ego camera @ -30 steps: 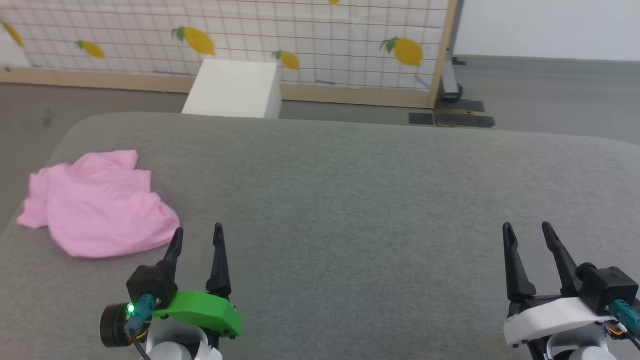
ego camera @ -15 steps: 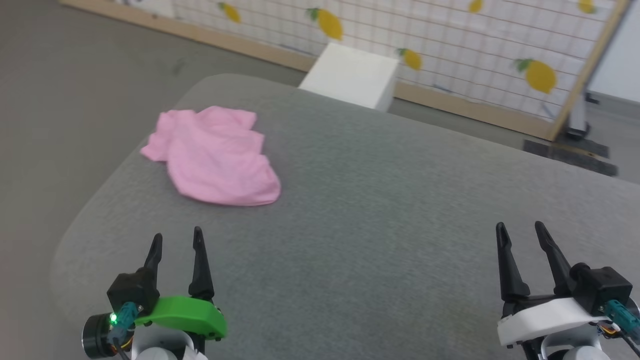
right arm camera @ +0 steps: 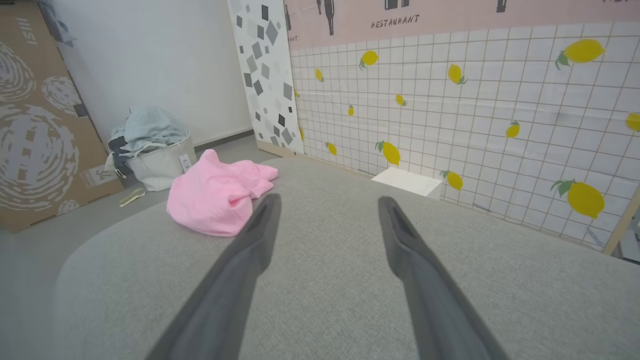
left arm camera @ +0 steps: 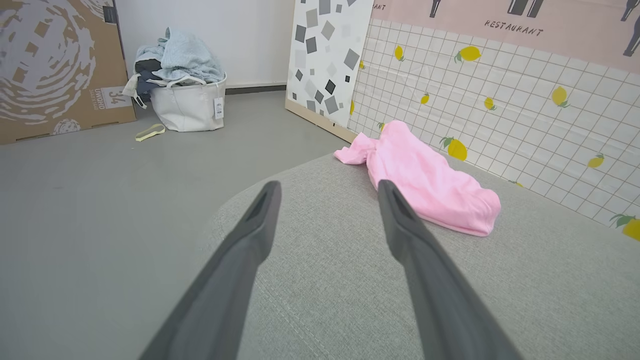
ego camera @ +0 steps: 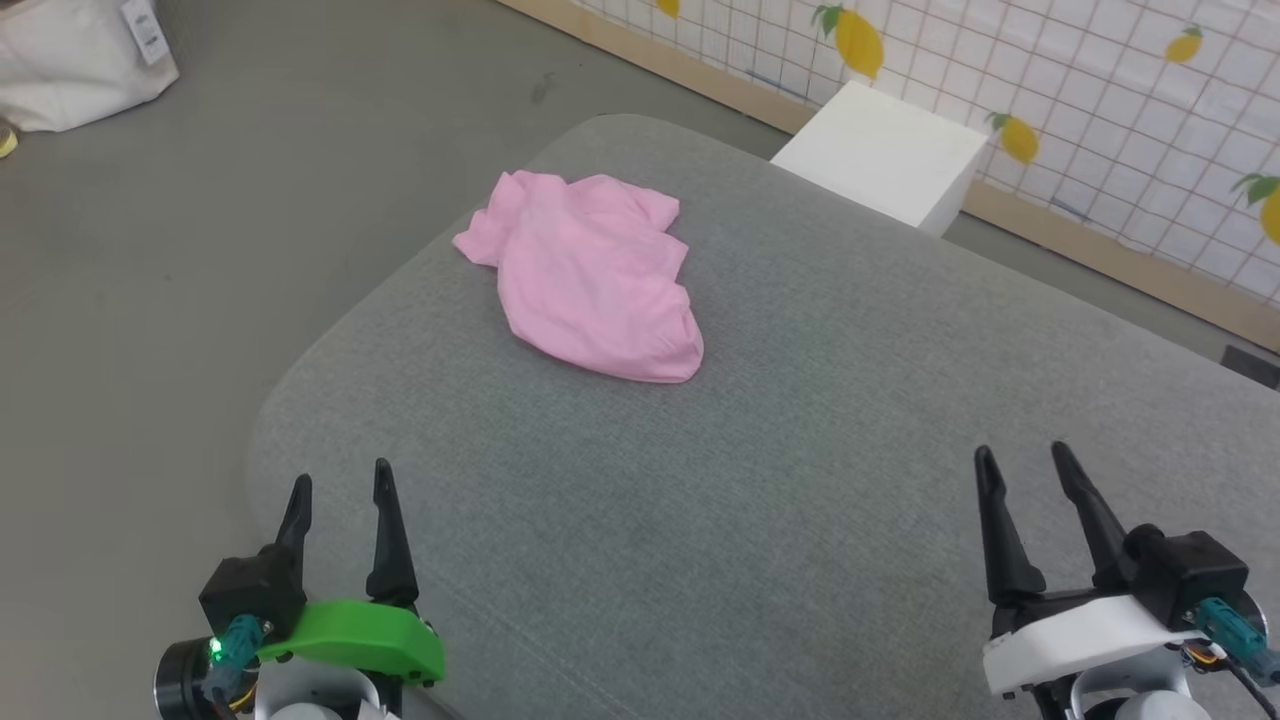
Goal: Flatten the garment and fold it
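The garment (ego camera: 590, 275) is a crumpled light-pink bundle lying on the grey padded table (ego camera: 800, 480), near its far left corner. It also appears ahead and to the right of my left fingers as the garment (left arm camera: 425, 180), and ahead-left in the right wrist view as the garment (right arm camera: 215, 192). My left gripper (ego camera: 340, 485) hovers open at the table's near left edge, well short of the cloth. My right gripper (ego camera: 1025, 460) is open at the lower right, far from it. Both hold nothing. No label is visible.
A white box (ego camera: 885, 155) stands on the floor behind the table, before a lemon-patterned grid panel (ego camera: 1100, 90). A white bag of laundry (left arm camera: 185, 95) and a cardboard box (left arm camera: 55, 70) stand on the grey floor to the left.
The head camera has swung left and downward, so the garment now sits nearer the picture's centre. Both grippers stay open in much the same places in the picture.
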Controlling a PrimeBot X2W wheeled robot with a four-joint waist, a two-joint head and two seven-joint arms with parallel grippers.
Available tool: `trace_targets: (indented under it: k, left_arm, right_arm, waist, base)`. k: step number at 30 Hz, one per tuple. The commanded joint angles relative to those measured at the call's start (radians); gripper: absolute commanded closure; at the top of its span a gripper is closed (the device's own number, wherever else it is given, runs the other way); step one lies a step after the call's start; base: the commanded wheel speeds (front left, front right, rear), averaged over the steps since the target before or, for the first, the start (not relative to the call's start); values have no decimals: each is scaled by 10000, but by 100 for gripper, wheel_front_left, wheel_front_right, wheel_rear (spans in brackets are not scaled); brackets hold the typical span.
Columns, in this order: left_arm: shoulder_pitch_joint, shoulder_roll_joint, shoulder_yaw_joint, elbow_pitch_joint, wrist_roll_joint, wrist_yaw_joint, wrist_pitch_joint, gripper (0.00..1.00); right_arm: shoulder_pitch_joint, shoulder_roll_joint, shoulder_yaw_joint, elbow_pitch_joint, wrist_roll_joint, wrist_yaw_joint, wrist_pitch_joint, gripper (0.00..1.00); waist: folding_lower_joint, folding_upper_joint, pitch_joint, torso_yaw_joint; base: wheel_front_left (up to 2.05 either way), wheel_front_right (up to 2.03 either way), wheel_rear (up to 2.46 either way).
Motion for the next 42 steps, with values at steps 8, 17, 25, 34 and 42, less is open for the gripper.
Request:
trace_targets:
  k: [8, 17, 25, 34, 42]
  left_arm:
    - [-357, -145, 304, -26, -552, -62, -42, 0]
    - [-3211, 639, 1203, 823, -1504, -435, 1011, 0]
    - [-5974, 1927, 1984, 2377, -2545, -457, 3531, 0]
    - [-6843, 3027, 2866, 3148, -3832, 561, 7198, 0]
    - [-5521, 3061, 3317, 2657, -4695, 1666, 9520, 0]
  right_arm:
    - [-311, -10, 71, -61, 13, -15, 60, 0]
    - [-1181, -10, 274, -749, -391, -15, 323, 0]
    - [-2037, -10, 560, -729, -248, -15, 108, 0]
    - [-3030, -10, 950, -234, 264, -15, -385, 0]
    - [-3196, -10, 954, 191, 551, -15, -566, 0]
  waist:
    - [0, 0, 409, -726]
    - [0, 0, 2692, -2629]
    - [0, 0, 4728, -4395]
    - [0, 0, 6084, -5945]
    - [0, 0, 6310, -6363]
  base:
    - [0, 0, 0]
    - [0, 0, 0]
    - [0, 0, 0]
    - [0, 0, 0]
    - [0, 0, 0]
